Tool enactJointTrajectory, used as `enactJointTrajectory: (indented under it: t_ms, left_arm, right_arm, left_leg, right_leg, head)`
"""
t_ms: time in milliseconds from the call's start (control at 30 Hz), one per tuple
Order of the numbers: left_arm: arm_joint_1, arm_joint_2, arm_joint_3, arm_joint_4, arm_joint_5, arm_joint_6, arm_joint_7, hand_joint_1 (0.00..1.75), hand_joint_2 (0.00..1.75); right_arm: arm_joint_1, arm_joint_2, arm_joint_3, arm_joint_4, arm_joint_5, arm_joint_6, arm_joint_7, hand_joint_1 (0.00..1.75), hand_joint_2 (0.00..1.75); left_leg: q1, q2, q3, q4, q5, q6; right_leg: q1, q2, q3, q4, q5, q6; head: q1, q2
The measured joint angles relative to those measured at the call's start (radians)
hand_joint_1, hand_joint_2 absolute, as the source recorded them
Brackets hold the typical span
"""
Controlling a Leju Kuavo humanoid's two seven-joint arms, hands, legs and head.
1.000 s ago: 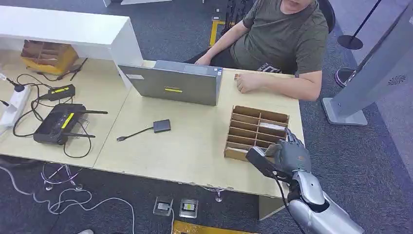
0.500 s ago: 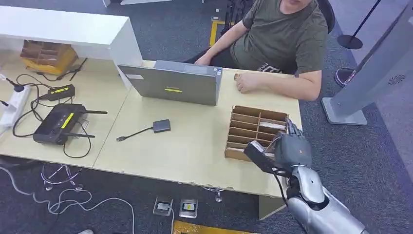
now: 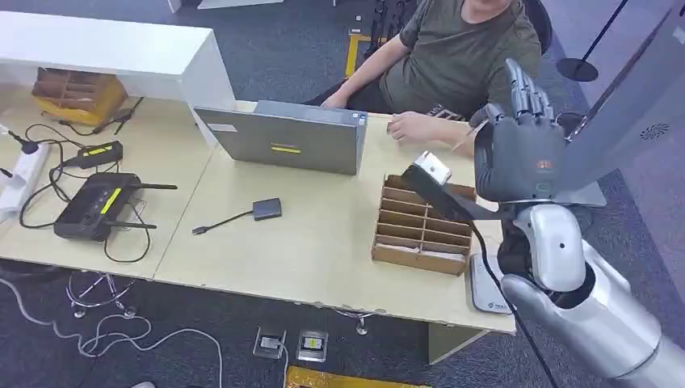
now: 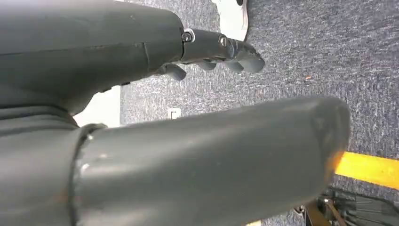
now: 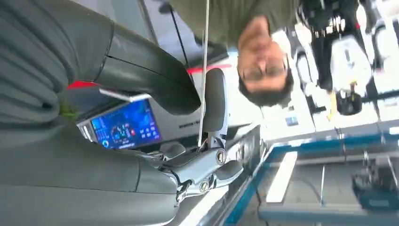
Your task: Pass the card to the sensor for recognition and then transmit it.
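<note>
From the head, one right hand (image 3: 519, 149) is raised above one slotted wooden box (image 3: 423, 226) on the table (image 3: 323, 242), beside one laptop (image 3: 283, 145). The left wrist shows the left hand (image 4: 141, 94) holding nothing, fingers extended over carpet. The right wrist shows one thin card (image 5: 204, 70) pinched edge-on between thumb and finger.

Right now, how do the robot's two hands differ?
The right hand is raised high above the wooden divider box, pinching a thin card edge-on between thumb and a finger; the left hand holds nothing. The left hand hangs over grey carpet, not the table. Both are dark grey, with jointed fingers.
</note>
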Motion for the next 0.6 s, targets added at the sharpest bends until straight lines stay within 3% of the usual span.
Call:
enactJointTrajectory:
  t_ms: [133,400,600]
  left_arm:
    - [-0.003,-0.002,0.000,0.000,0.000,-0.003,0.000,0.00,0.00]
    - [-0.007,-0.003,0.000,0.000,0.002,-0.012,0.000,0.00,0.00]
    - [-0.008,-0.006,0.000,0.000,0.015,-0.014,0.003,0.00,0.00]
  right_arm:
    - [-0.114,0.008,0.014,0.010,-0.012,0.050,-0.024,1.75,1.75]
    - [-0.208,0.068,0.061,0.135,-0.032,-0.006,-0.042,1.75,1.75]
    - [-0.244,0.140,0.098,0.323,-0.072,-0.013,-0.068,1.75,1.75]
  left_leg:
    - [0.000,0.000,-0.001,0.000,0.000,0.000]
    - [0.001,-0.001,-0.001,0.000,0.001,0.000]
    - [0.001,-0.002,-0.002,0.000,0.001,0.000]
  right_leg:
    - [0.000,-0.001,0.000,0.000,0.000,0.000]
    - [0.001,-0.002,0.000,0.000,0.000,0.000]
    - [0.001,-0.003,0.000,0.000,0.000,0.000]
  head:
    - [0.000,0.000]
    - [0.000,0.000]
    - [0.000,0.000]
